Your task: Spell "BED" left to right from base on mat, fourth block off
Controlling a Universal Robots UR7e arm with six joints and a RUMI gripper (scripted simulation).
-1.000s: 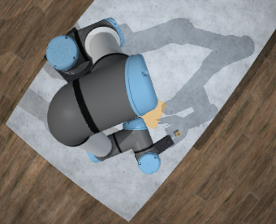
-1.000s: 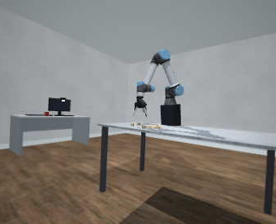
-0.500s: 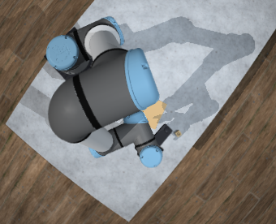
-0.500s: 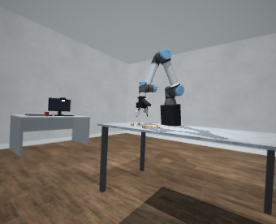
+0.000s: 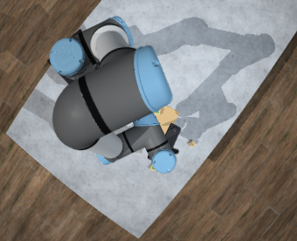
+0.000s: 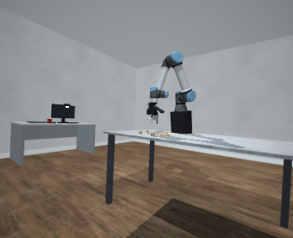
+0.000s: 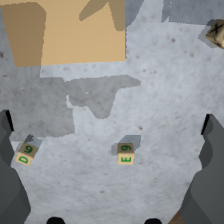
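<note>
In the wrist view my gripper (image 7: pixel 108 113) is open and empty, its dark fingers at the left and right edges, hovering above the table. A small wooden block with a green E (image 7: pixel 125 154) lies between the fingers, slightly right of centre. A block with a green D (image 7: pixel 25 154) lies by the left finger. A third block (image 7: pixel 216 34) sits at the top right edge; its letter is not readable. The tan mat (image 7: pixel 65 30) fills the top left and holds no block where I can see it. From above, the arm hides most of the mat (image 5: pixel 168 118).
The grey table top (image 5: pixel 215 65) ends at wooden floor close to the right of the blocks. One small block (image 5: pixel 191 143) lies near that edge. The robot's black base (image 6: pixel 180 122) stands at the table's far end. A desk with a monitor (image 6: pixel 63 112) stands apart.
</note>
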